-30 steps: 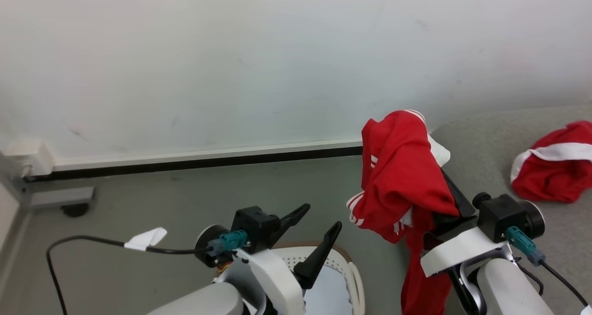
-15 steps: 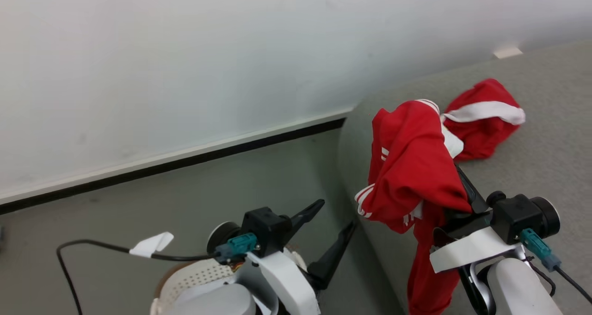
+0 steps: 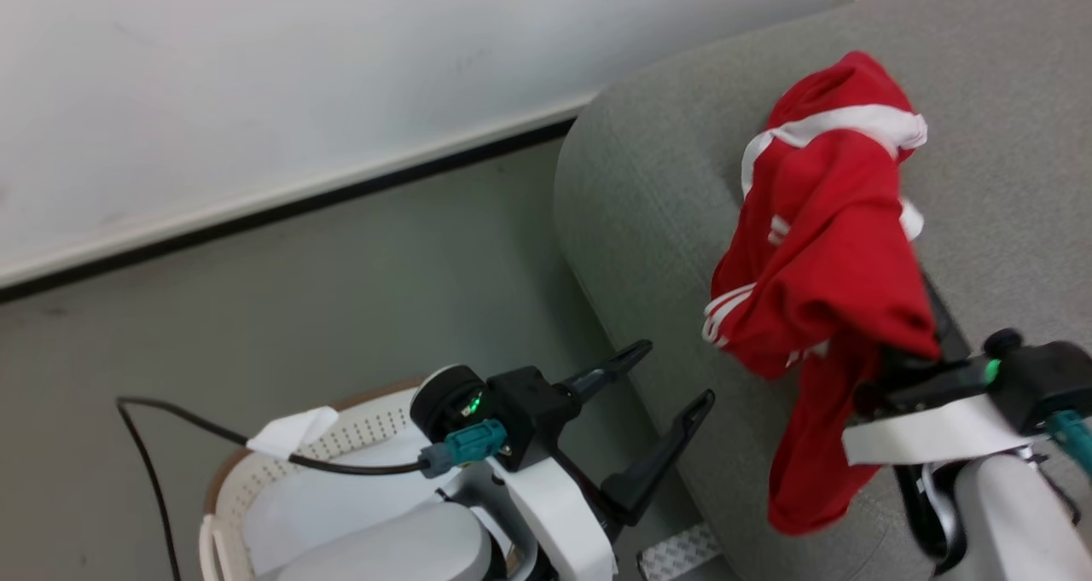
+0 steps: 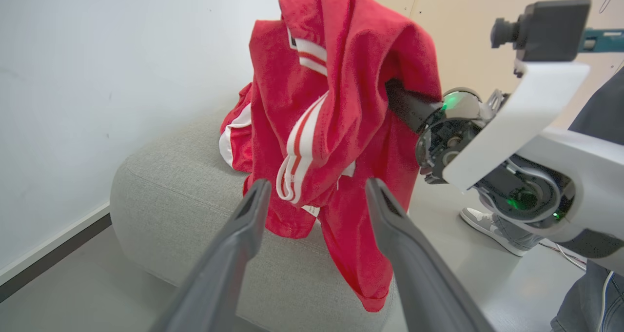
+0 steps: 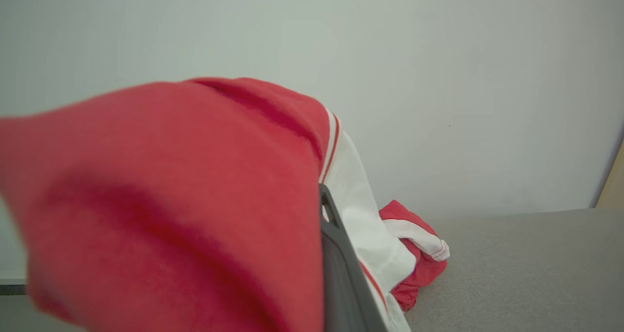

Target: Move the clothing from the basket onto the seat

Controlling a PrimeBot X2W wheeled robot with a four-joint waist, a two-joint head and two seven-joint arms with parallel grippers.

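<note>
The red clothing (image 3: pixel 819 282) with white stripes hangs off my right gripper (image 3: pixel 926 325), which is shut on it; the fabric hides most of the fingers (image 3: pixel 941 308). It dangles above the front corner of the grey seat (image 3: pixel 657 188). The left wrist view shows the same clothing (image 4: pixel 336 112) hanging over the seat (image 4: pixel 185 185). A second red garment (image 3: pixel 840 95) with a white band lies on the seat behind it. My left gripper (image 3: pixel 674 374) is open and empty, beside the seat's edge. The basket (image 3: pixel 223 489) is at the lower left, below my left arm.
A pale pad (image 3: pixel 299 513) lies inside the basket. A black cable (image 3: pixel 196 423) with a white tag crosses the grey floor. A white wall with a dark baseboard (image 3: pixel 341 193) runs behind. A person's shoe (image 4: pixel 487 224) stands near the seat.
The head camera has swung right, so the seat now covers the right half. The right gripper, still holding the clothing, has come over the seat, close to the second garment.
</note>
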